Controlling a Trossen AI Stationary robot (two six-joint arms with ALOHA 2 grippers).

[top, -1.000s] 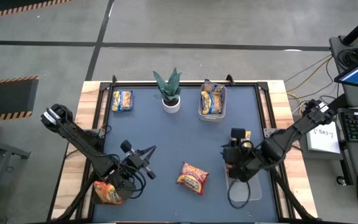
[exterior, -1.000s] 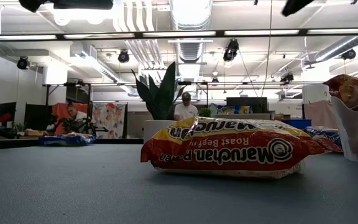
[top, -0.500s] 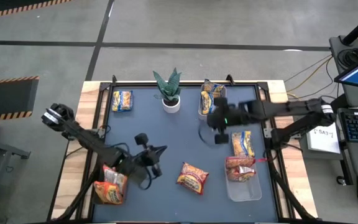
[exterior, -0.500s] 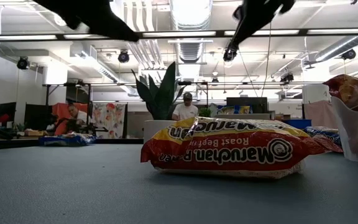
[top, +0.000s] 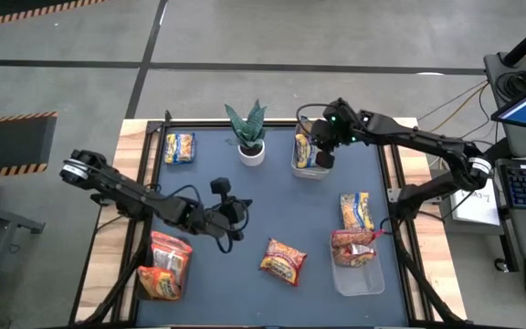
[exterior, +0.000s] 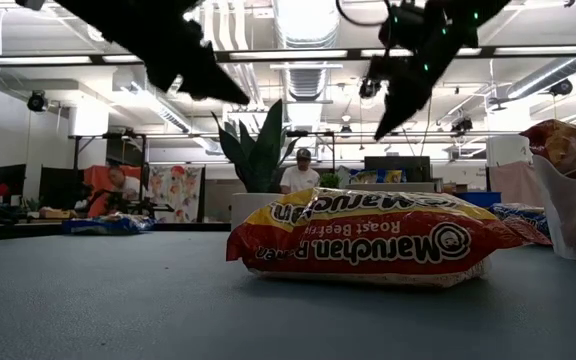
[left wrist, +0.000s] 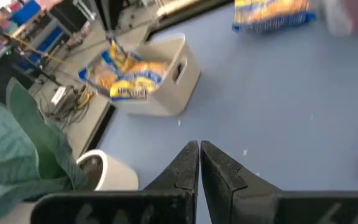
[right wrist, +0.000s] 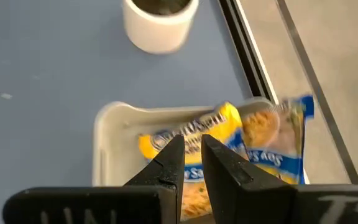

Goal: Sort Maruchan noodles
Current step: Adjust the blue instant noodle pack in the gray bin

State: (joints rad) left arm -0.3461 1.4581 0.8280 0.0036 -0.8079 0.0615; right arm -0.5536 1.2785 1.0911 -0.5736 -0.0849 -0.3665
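Observation:
A red Maruchan packet (top: pixel 283 260) (exterior: pixel 368 240) lies flat on the blue mat near the front. A yellow-and-blue packet (top: pixel 356 210) lies to its right, and another (top: pixel 180 147) lies at the far left. My right gripper (top: pixel 322 157) (right wrist: pixel 193 152) hovers over the far bin (top: pixel 310 170) of yellow-and-blue packets (right wrist: pixel 253 134), fingers nearly together, holding nothing. My left gripper (top: pixel 238 221) (left wrist: pixel 199 149) hangs shut and empty over the mat, left of the red packet. Red packets (top: pixel 352 247) stick out of the near right bin, and orange-red ones (top: pixel 164 270) out of the near left bin.
A potted green plant (top: pixel 249 137) in a white pot stands at the far middle, between the far-left packet and the far bin. Bare mat lies in the middle of the table. People show in the room beyond the table's far edge.
My right gripper has swung from over the near right bin toward the table's far edge and now hangs over the far bin. My left gripper has gone from the near left bin toward the table's middle and has rolled. No packet has shifted.

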